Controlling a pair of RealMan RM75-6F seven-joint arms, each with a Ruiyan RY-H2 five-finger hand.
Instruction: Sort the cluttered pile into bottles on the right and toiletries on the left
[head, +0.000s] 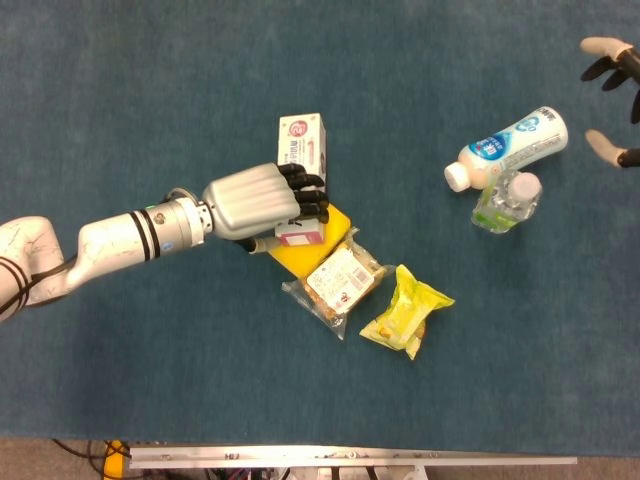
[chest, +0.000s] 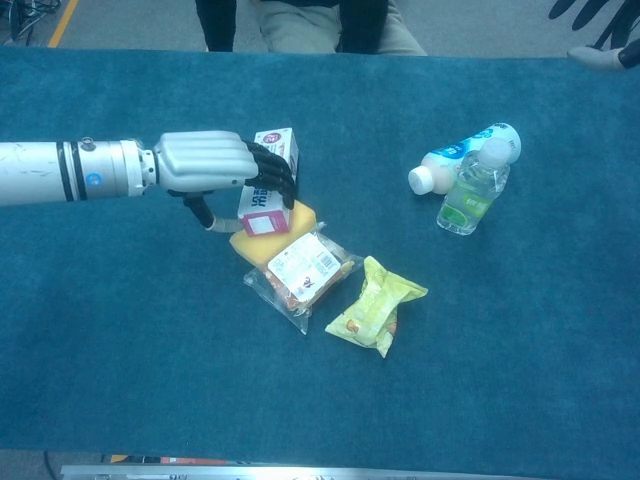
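My left hand (head: 255, 200) (chest: 205, 163) grips a white toothpaste box (head: 303, 140) (chest: 276, 145) from its left side, fingers curled over the box's near end. The box overlaps a yellow sponge-like block (head: 300, 258) (chest: 265, 245) in the pile. A white bottle with a blue label (head: 510, 145) (chest: 465, 150) and a clear bottle with a green label (head: 507, 200) (chest: 470, 190) lie together at the right. My right hand (head: 628, 68) (chest: 590, 15) hovers at the far right edge, fingers spread, holding nothing.
A clear packet with a printed label (head: 335, 280) (chest: 300, 268) and a yellow packet (head: 405, 310) (chest: 375, 305) lie just in front of the block. The blue cloth (head: 150, 90) covers the table. A seated person (chest: 300, 25) is beyond the far edge.
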